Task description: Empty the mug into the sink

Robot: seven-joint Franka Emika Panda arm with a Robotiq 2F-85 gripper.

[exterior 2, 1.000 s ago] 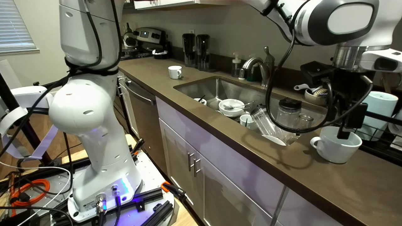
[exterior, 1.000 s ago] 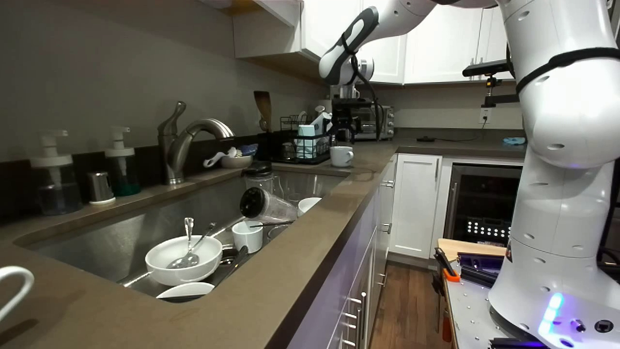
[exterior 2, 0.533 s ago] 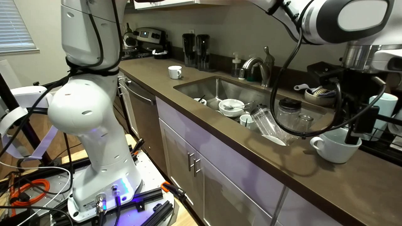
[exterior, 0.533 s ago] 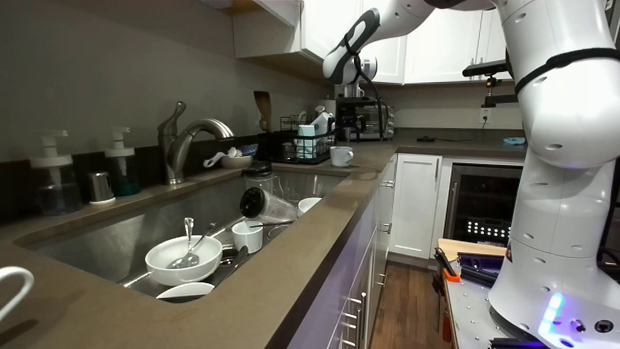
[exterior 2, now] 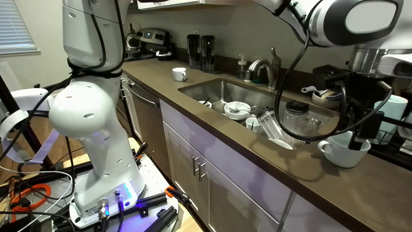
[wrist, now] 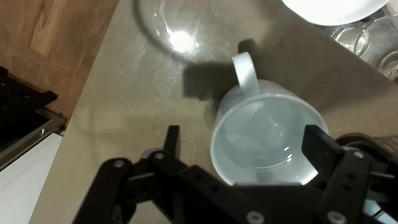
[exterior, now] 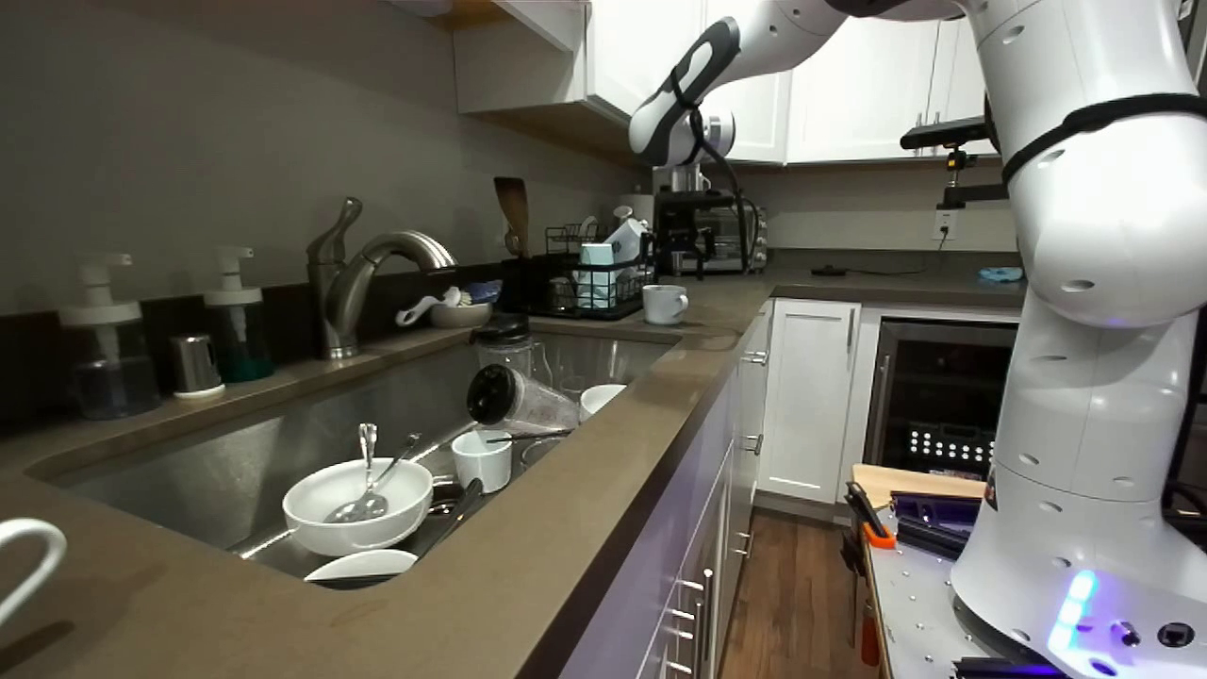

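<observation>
Going from left to right in an exterior view, we first meet a white cup (exterior 2: 179, 74) on the counter (exterior 2: 363, 187); we suppose that it is not the one to be emptied. In the middle lies the sink (exterior 2: 238, 91), with the faucet (exterior 2: 272, 75) at its far side. In the sink we find a bowl (exterior 2: 237, 116) and, more to the right, a clear tumbler (exterior 2: 270, 124) that leans. To the right of the sink, on the counter, stands the mug (exterior 2: 341, 156), upright, near the rack (exterior 2: 399, 122), with its handle toward the left.

At this mug hangs the gripper (wrist: 244, 143). In the wrist view we see its fingers (wrist: 317, 146) spread wide, with nothing pinched. The left finger is over the counter, beside the mug; the right one covers a part of the rim, and whether it touches there we cannot tell.

We judge that the task is near its beginning. The approach seems almost made, but there is no grasp, the mug is not lifted, and the pouring is all left. Inside we notice glints, perhaps of a liquid; we cannot be sure. What remains, in our opinion, is to bring the mug well between the fingers, to grip and raise it, to carry it left over the sink, and to tilt it there.
</observation>
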